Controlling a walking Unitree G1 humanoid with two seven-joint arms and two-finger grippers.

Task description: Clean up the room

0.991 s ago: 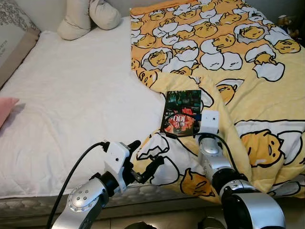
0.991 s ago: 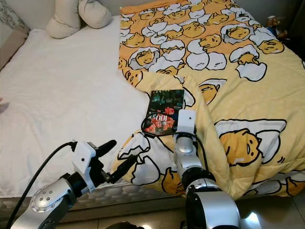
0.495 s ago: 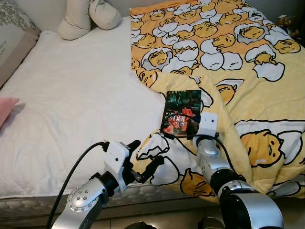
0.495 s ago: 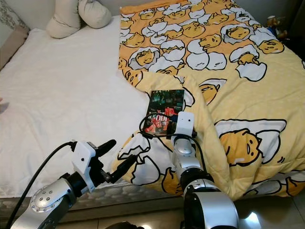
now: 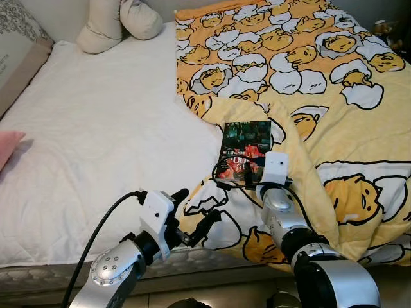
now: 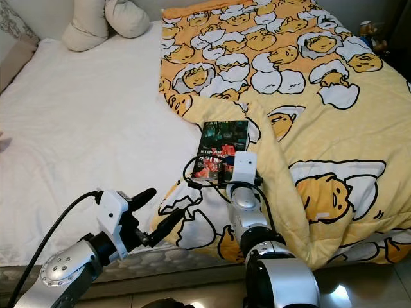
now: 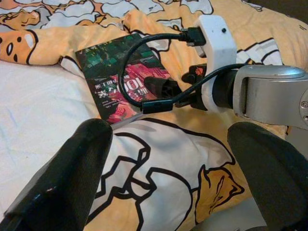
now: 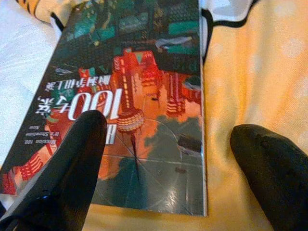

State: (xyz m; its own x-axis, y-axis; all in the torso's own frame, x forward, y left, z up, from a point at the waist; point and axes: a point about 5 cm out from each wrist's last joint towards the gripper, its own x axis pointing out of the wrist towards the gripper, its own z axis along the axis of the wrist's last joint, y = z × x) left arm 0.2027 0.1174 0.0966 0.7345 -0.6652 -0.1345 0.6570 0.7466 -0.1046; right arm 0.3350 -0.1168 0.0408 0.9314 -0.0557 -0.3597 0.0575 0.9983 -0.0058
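A dark book (image 5: 244,142) with a red and green cover lies flat on the bed, beside the white sheet (image 5: 103,128) and almost wholly on the yellow duck-print blanket (image 5: 321,77). My right gripper (image 8: 168,127) is open at the book's near end. One finger (image 8: 62,163) hovers over the cover and the other (image 8: 274,163) over the blanket. My left gripper (image 5: 198,209) is open too, held well above the bed's near edge, short of the book (image 7: 120,79) and empty.
Two cream pillows (image 5: 122,22) rest at the back left, with a patterned cushion (image 5: 16,51) and a pink item (image 5: 8,144) at the left edge. A small figure (image 5: 384,29) stands at the far right. The mattress front edge (image 5: 38,273) runs below my arms.
My right gripper has shifted a little to the left, further over the book's near end, and its cable loop moved with it. The left arm has not moved.
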